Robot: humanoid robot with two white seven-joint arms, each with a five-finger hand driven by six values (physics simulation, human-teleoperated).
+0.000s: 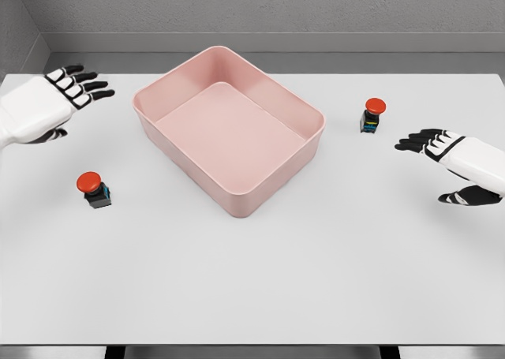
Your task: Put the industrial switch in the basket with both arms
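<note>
Industrial switch is the name for two small objects here, each a black block topped with a red mushroom button. One switch [94, 189] stands on the white tabletop [252, 288] to the left of a pink basket [296, 150], near the front of it; the other switch [372, 115] stands to the basket's right, further back. Both are upright and well apart from the basket, which sits empty at an angle in the middle.

The left hand [49, 102] hovers behind its switch, fingers [83, 84] spread and holding nothing. The right hand [451, 163] hovers in front and to the right of the other switch, also open and empty (its thumb hangs below the palm).

The step in hand looks like the reach. To do it well, each hand should probably come down over its nearer switch and close on the black body rather than the rounded button, which may slip. Pinching squarely should keep the small blocks from tipping.
</note>
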